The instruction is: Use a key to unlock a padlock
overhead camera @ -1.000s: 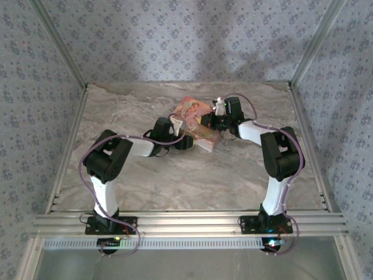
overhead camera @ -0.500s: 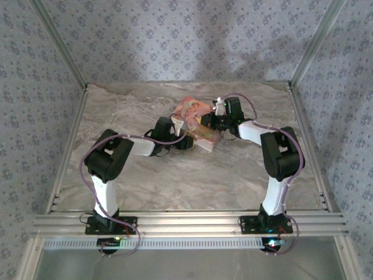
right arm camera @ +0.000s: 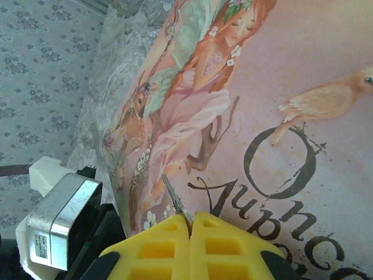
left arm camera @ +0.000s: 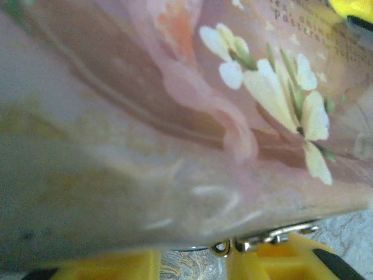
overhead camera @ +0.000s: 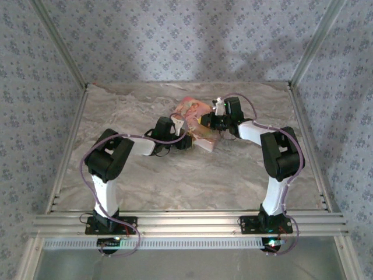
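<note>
Pads of the right gripper (right arm camera: 190,224) press together on the key (right arm camera: 176,201), whose thin blade juts over the pink box (right arm camera: 280,116); the lid bears a large dark "O" above looping script I cannot read; the left gripper (left arm camera: 193,261) stands parted at the box's edge, a small metal clasp (left arm camera: 265,237) by the gap, nothing clearly held; marble table (overhead camera: 175,181), patterned walls (overhead camera: 175,41); both arms reach inward, elbows bent.

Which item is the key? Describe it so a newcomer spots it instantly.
On the marble table, find the pink illustrated box between the two arms. Over its lid, the yellow fingers of the right end effector are shut on the key: a thin dark metal sliver poking out from between them, unlike the broad colourful box.
</note>
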### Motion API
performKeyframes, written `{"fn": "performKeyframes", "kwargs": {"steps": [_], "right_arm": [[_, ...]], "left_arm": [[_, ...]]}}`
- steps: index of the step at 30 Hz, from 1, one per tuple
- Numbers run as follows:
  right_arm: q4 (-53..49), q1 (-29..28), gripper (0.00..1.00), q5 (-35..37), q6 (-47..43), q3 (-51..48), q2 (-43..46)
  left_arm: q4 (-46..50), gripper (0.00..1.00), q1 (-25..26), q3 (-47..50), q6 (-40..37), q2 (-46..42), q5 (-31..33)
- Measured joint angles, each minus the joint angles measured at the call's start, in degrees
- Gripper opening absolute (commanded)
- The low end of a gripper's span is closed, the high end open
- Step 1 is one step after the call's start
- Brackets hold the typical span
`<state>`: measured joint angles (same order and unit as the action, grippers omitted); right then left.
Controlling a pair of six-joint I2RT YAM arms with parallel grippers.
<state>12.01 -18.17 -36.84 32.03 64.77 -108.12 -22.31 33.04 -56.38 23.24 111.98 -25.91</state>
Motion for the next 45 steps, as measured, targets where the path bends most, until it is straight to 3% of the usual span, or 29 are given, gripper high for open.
{"fn": "performKeyframes", "kwargs": {"steps": [5,14,22,30,39,45], "right_arm": [[0.0,0.0,0.00,0.5,0.0,-0.1,0.3],[-2.0,-0.5,0.00,2.6,-2.1,-3.2,7.3],[-1.1,-1.4,0.00,6.6,-6.7,-15.7,22.9],[2.7,-6.4,0.00,12.2,-9.1,-31.4,31.5],[13.0,-12.0,0.00,18.2,-9.6,-41.3,33.9],[22.5,-13.2,0.00,19.5,-9.4,-43.8,28.6]], "left_arm": [[0.0,0.19,0.0,-0.1,0.5,0.0,0.0],[0.7,0.16,0.7,-0.1,5.4,-0.6,0.0],[6.5,0.14,1.9,0.0,13.8,-3.2,-0.7],[12.3,0.13,1.9,-0.1,19.5,-6.5,-2.1],[11.4,0.13,1.9,-0.1,26.9,-7.0,-3.5],[11.0,0.13,1.9,-0.1,29.9,-7.5,-4.3]]}}
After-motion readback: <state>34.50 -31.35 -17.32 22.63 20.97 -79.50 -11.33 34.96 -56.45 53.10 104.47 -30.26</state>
